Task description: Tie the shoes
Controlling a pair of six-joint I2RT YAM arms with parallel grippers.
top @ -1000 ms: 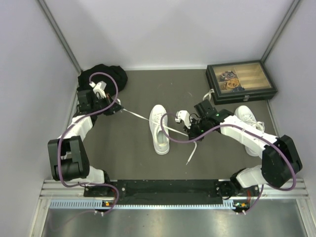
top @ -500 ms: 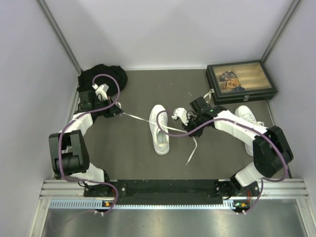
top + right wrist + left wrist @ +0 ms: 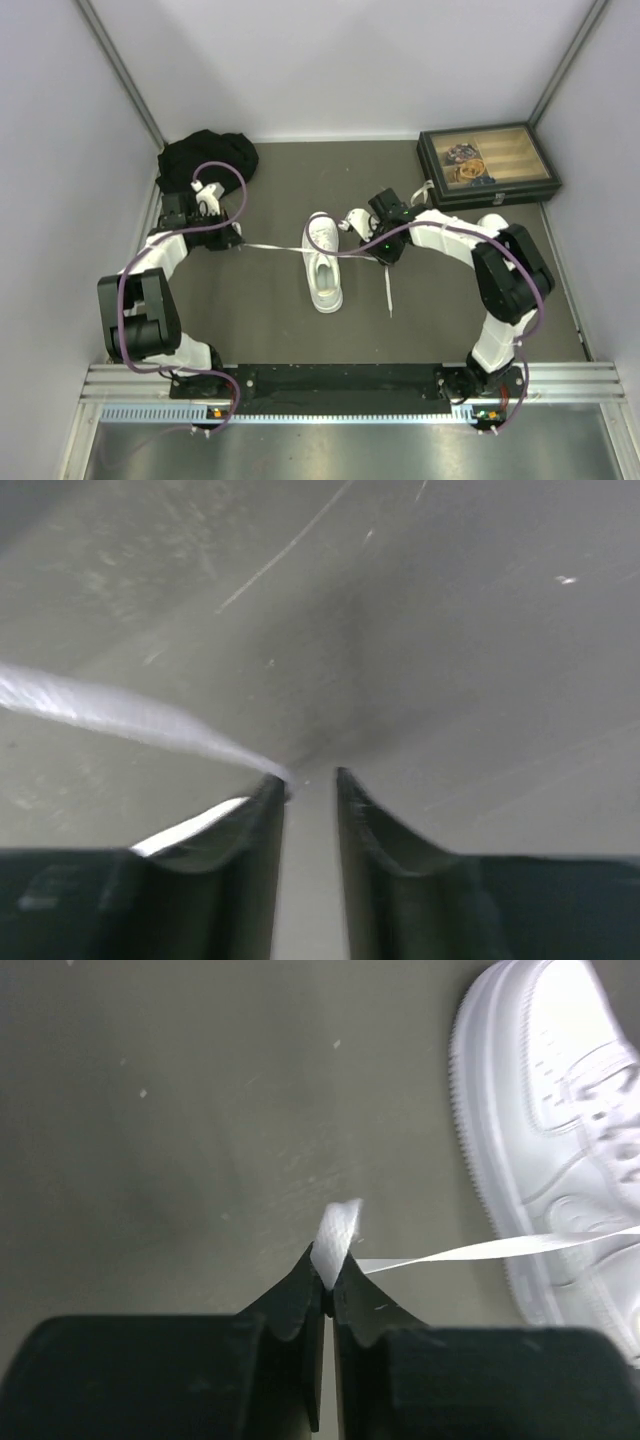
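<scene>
1. White slack lace [image 3: 389, 292] lies nearest, its tail limp on the grey mat [image 3: 260, 320], right of the shoe. It is thin and flat with no stiffness. I judge it will flop, twist and slip through a loose pinch.
2. Shoe [image 3: 323, 262] sits mid-mat between the arms, lying lengthwise near to far. It is likely light with a smooth sole. Nothing pins it, so a hard pull on either lace would probably skid or turn it.
3. Left gripper [image 3: 327, 1260] is off to the shoe's left, fingers pinched together on the taut lace [image 3: 275, 248]. A short stub pokes past the tips and the rest runs straight to the shoe. The hold sits close to the lace end, so there is little margin if it slips.
4. Right gripper [image 3: 310, 780] is just beyond the shoe, to its right. Its fingers stand a narrow gap apart with only mat between them. The slack lace, blurred, meets the outside of one fingertip and is not clamped.
5. Best hold, I judge: flat face to the pads, well in from the tip, with steady and modest tension.
6. Farthest are the box [image 3: 487, 165] at right and the black cloth [image 3: 205, 155] at left, both well apart from the shoe.
</scene>
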